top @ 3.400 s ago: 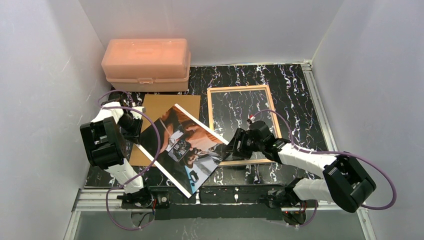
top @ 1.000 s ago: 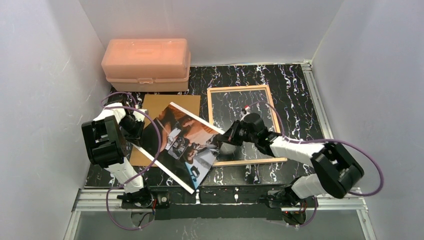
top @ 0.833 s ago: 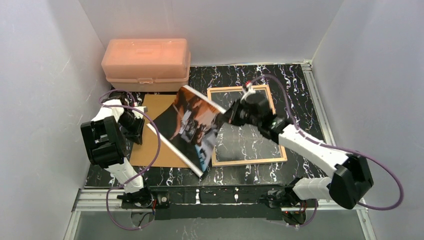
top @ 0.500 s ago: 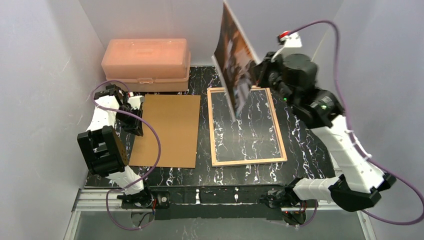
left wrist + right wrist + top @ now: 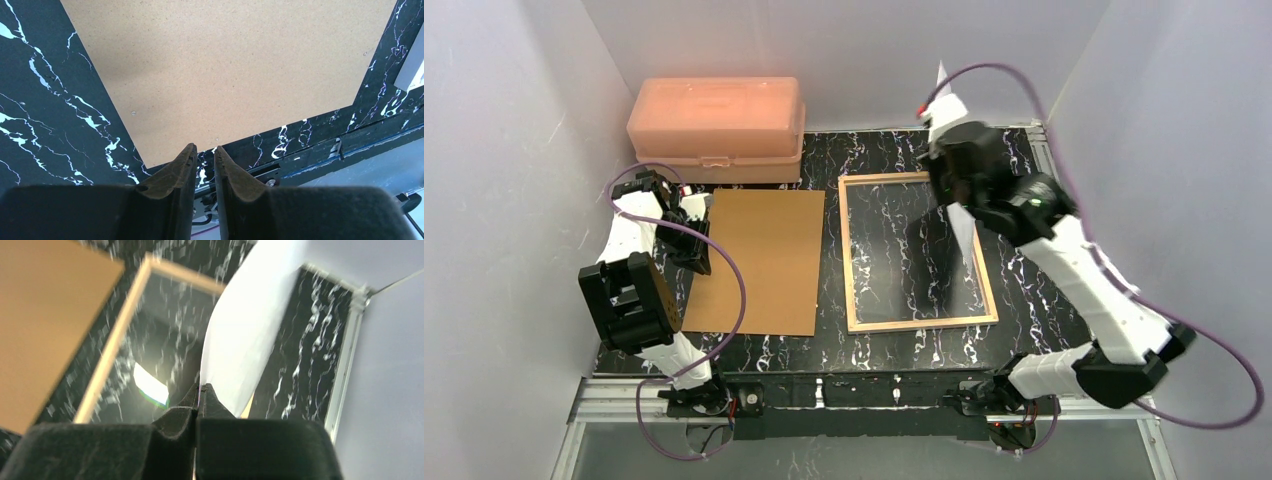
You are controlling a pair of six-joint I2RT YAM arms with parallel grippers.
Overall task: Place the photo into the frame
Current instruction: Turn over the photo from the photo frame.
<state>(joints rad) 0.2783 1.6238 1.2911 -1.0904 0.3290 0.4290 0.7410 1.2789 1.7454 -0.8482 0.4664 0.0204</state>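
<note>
My right gripper (image 5: 201, 387) is shut on the bottom edge of the photo (image 5: 250, 330), whose plain white back faces the wrist camera. From above, the photo (image 5: 965, 238) hangs nearly edge-on in the air over the right side of the frame (image 5: 919, 323), held by the raised right gripper (image 5: 946, 190). The frame (image 5: 115, 345) lies flat with its tan wood side up, and the dark table shows through the pane. My left gripper (image 5: 205, 148) hovers low at the left edge of the brown backing board (image 5: 225, 65), jaws a narrow gap apart with nothing between them.
The brown backing board (image 5: 759, 260) lies flat left of the frame. A pink plastic box (image 5: 716, 115) stands at the back left by the wall. White walls close in both sides, and a metal rail (image 5: 1049, 180) runs along the table's right edge.
The right arm lifted the photo off the board, swung it up and right, and turned it edge-on over the frame. The left gripper rose a little at the board's left edge.
</note>
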